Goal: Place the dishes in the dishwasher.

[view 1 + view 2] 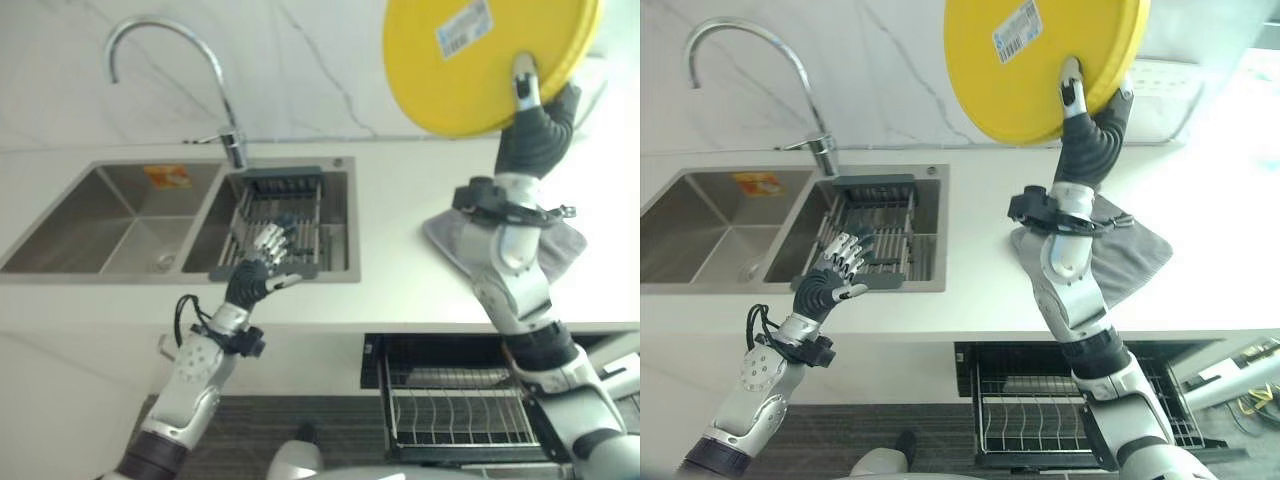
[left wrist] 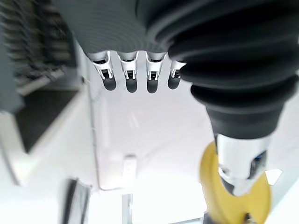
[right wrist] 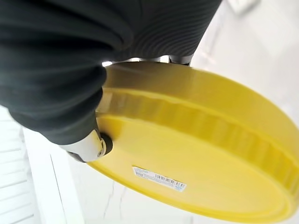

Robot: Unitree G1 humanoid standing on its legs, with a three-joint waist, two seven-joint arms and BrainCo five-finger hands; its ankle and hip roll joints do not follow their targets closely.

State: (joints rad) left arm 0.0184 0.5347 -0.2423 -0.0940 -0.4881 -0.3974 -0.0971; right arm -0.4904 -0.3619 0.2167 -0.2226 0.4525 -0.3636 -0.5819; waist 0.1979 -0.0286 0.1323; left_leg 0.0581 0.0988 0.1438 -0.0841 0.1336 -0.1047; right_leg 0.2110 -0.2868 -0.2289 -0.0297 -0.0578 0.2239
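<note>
A large yellow plate [image 1: 470, 60] with a white label on its underside is held high above the counter, tilted on edge. My right hand [image 1: 535, 115] is shut on its lower rim, thumb pressed on the underside. The same plate [image 3: 201, 163] shows in the right wrist view with my thumb [image 3: 93, 144] against it. My left hand [image 1: 258, 268] hovers over the front edge of the sink, fingers spread and relaxed, holding nothing. Below the counter the dishwasher's lower rack [image 1: 455, 405] is pulled out, with wire tines.
A double steel sink [image 1: 120, 225] has a dark drying rack [image 1: 285, 215] in its right basin and a curved tap [image 1: 225, 110] behind. A grey cloth [image 1: 450, 240] lies on the white counter [image 1: 400, 200] under my right arm.
</note>
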